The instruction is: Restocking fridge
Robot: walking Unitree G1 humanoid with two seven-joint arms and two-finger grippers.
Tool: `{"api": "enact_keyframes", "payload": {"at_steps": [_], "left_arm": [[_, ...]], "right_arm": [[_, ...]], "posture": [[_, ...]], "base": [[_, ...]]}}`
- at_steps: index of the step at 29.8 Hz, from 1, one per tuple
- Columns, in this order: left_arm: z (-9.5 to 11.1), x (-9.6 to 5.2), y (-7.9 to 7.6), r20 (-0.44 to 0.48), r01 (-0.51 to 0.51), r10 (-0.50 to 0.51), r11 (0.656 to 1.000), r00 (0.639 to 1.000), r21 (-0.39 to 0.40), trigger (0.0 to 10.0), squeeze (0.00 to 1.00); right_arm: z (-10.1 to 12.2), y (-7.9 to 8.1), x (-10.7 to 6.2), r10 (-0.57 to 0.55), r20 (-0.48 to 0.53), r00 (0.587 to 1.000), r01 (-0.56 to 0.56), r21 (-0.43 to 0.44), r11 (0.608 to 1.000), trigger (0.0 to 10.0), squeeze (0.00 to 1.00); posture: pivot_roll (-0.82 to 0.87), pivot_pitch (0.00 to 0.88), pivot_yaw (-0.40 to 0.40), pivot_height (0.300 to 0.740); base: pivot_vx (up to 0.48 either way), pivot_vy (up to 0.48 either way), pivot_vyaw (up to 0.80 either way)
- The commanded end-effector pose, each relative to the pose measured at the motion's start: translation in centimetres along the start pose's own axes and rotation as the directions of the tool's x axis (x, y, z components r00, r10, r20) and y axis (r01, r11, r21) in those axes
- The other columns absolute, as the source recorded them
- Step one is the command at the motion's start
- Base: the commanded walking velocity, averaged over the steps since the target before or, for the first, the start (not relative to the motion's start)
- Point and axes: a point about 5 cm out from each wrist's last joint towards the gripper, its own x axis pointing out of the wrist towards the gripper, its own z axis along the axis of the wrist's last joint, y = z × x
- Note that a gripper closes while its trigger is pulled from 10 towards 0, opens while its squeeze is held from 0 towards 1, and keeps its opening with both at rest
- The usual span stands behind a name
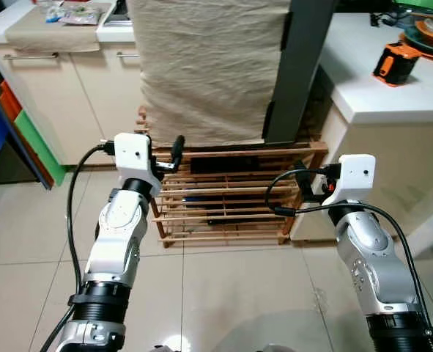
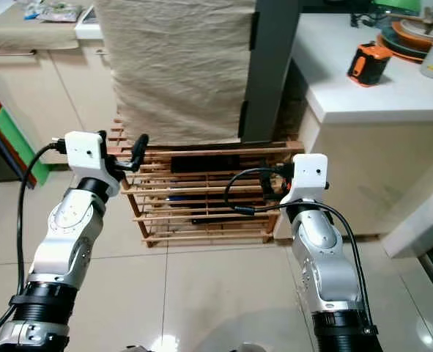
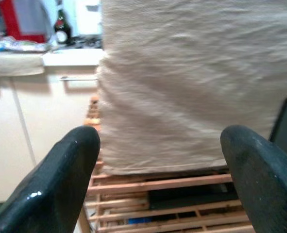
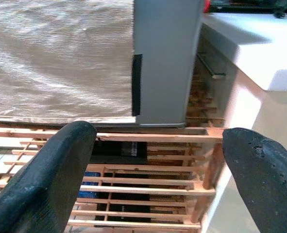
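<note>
While both arms were raised before the cloth-covered fridge (image 1: 209,66) on its wooden rack (image 1: 231,198), the left gripper (image 3: 158,170) and right gripper (image 4: 158,165) stood wide apart and empty, so the good approach was probably to step closer first and then reach for the grey door edge (image 4: 165,58).

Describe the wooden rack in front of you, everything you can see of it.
The wooden rack is a low, light-brown slatted stand with several tiers of thin rails, sitting on the tiled floor. A grey appliance draped in beige cloth rests on top. Dark and blue items sit inside, unclear what. Its right end is close beside the white counter.
</note>
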Motion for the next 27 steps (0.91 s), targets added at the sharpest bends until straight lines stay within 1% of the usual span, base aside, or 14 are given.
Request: {"api": "enact_keyframes", "payload": {"at_steps": [1, 5, 7, 11, 18, 19, 20, 21, 27], "left_arm": [[0.4, -0.2, 0.2, -0.005, -0.024, 0.024, 1.000, 1.000, -0.006, 10.0, 0.00], [0.3, -0.1, 0.3, -0.025, -0.028, 0.028, 1.000, 0.999, 0.007, 10.0, 0.00], [0.3, 0.0, 0.5, -0.038, -0.034, 0.035, 0.999, 0.999, 0.010, 10.0, 0.00], [0.4, 0.2, 0.7, -0.042, -0.038, 0.039, 0.999, 0.998, 0.012, 10.0, 0.00], [0.2, 0.5, 1.3, -0.075, -0.059, 0.060, 0.998, 0.995, 0.014, 10.0, 0.00], [0.2, 0.7, 1.6, -0.080, -0.068, 0.069, 0.998, 0.994, 0.013, 10.0, 0.00], [0.2, 0.7, 1.6, -0.080, -0.068, 0.069, 0.998, 0.994, 0.013, 10.0, 0.00], [0.1, 0.8, 1.8, -0.086, -0.078, 0.079, 0.997, 0.993, 0.019, 10.0, 0.00], [0.3, 0.9, 2.4, -0.073, -0.085, 0.088, 0.995, 0.993, 0.045, 10.0, 0.00]], "right_arm": [[0.3, 0.4, 0.3, 0.009, 0.024, 1.000, -0.009, 0.002, 1.000, 10.0, 0.00], [0.1, 0.5, 0.0, 0.011, 0.034, 0.999, -0.011, -0.001, 1.000, 10.0, 0.00], [-0.2, 0.3, -0.2, -0.007, 0.025, 1.000, 0.008, -0.009, 1.000, 10.0, 0.00], [-0.4, 0.1, -0.4, -0.022, 0.016, 1.000, 0.022, 0.002, 1.000, 10.0, 0.00], [-0.7, -1.2, -0.9, -0.093, 0.021, 0.995, 0.093, 0.010, 0.996, 10.0, 0.00], [-0.7, -1.7, -1.0, -0.126, 0.026, 0.992, 0.126, 0.009, 0.992, 10.0, 0.00], [-0.7, -1.7, -1.0, -0.126, 0.026, 0.992, 0.126, 0.009, 0.992, 10.0, 0.00], [-0.6, -2.1, -1.1, -0.146, 0.030, 0.989, 0.145, 0.009, 0.989, 10.0, 0.00], [-0.4, -2.6, -1.2, -0.167, 0.041, 0.985, 0.167, 0.002, 0.986, 10.0, 0.00]], "posture": [[-0.16, 0.012, 0.001, 0.740], [-0.16, 0.017, 0.005, 0.740], [-0.16, 0.019, 0.007, 0.740], [-0.16, 0.022, 0.011, 0.740], [-0.17, 0.023, 0.017, 0.740], [-0.17, 0.021, 0.019, 0.740], [-0.17, 0.021, 0.019, 0.740], [-0.18, 0.018, 0.021, 0.740], [-0.18, 0.014, 0.024, 0.740]], "base": [[0.379, 0.292, 0.00], [0.374, 0.300, 0.00], [0.347, 0.332, 0.00], [0.321, 0.358, 0.00], [0.040, 0.444, -0.65], [0.000, 0.461, -0.62], [0.000, 0.461, -0.62], [0.000, 0.461, -0.63], [0.000, 0.464, -0.61]]}}
